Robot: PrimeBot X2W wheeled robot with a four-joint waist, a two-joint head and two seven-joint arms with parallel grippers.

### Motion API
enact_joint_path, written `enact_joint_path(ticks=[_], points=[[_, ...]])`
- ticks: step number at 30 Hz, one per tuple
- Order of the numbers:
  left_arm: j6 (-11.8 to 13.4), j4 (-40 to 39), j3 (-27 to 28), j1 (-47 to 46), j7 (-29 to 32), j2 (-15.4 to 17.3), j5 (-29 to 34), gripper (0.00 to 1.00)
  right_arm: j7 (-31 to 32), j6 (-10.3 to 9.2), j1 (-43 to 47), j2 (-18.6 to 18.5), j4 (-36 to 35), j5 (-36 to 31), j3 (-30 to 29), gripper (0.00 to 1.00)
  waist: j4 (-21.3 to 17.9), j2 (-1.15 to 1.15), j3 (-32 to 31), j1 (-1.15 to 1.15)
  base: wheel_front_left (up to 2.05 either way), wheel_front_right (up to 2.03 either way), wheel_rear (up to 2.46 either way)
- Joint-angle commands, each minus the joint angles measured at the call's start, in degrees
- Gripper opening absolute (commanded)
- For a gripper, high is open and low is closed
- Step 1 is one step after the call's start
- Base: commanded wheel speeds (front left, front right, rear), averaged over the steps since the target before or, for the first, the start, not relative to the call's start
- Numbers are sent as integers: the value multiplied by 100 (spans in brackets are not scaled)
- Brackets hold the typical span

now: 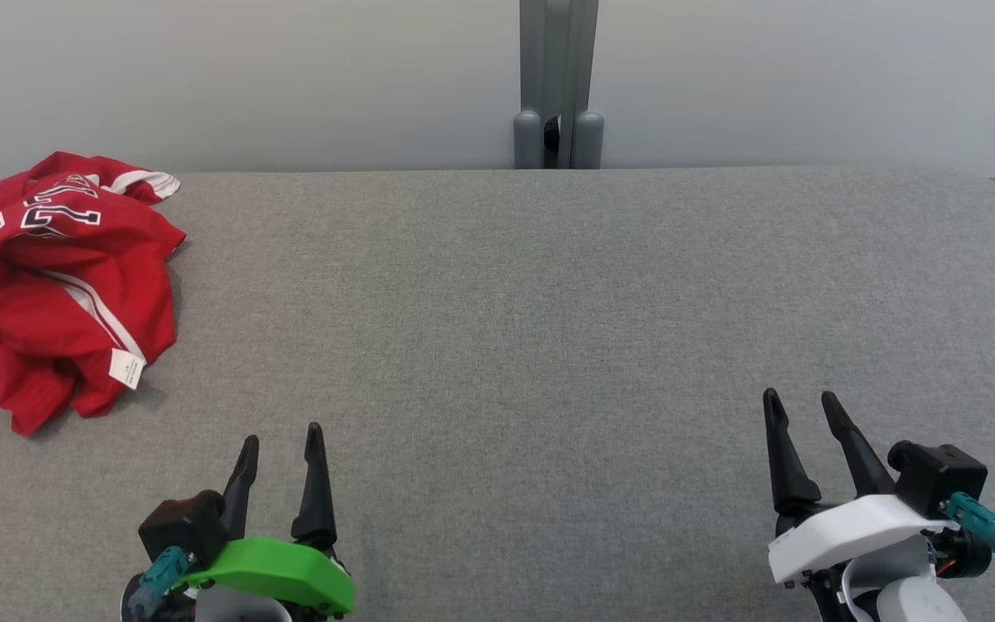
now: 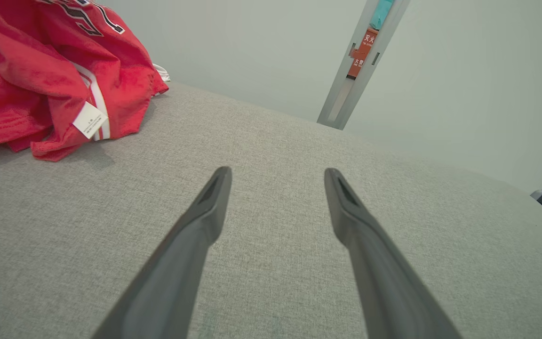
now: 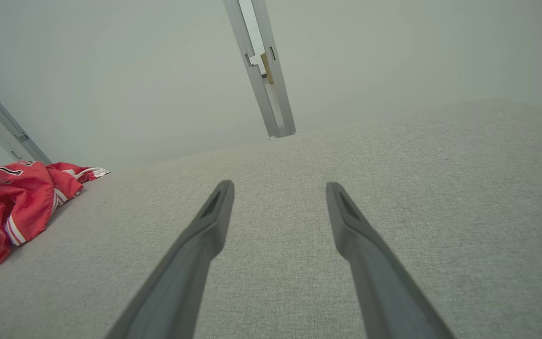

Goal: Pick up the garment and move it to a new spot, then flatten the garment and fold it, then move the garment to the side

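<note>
A crumpled red jersey lies at the grey table's far left, well apart from both empty grippers, left and right, fingers spread wide.

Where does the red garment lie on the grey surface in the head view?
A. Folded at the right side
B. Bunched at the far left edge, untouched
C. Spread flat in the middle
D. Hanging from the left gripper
B: the red garment sits crumpled at the far left of the grey surface, apart from the open left gripper.
</note>
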Motion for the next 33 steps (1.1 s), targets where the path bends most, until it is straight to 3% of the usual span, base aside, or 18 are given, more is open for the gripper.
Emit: enact_joint_path(ticks=[1, 33], points=[[43, -5, -19, -98, -55, 45, 146, 100, -63, 1, -45, -33, -21, -159, 21, 100, 3, 0, 2, 0, 0, 0, 0], [174, 227, -178, -56, -420, 53, 1277, 100, -428, 1, -9, -44, 132, -1505, 2, 100, 104, 0, 10, 0, 0, 0, 0]])
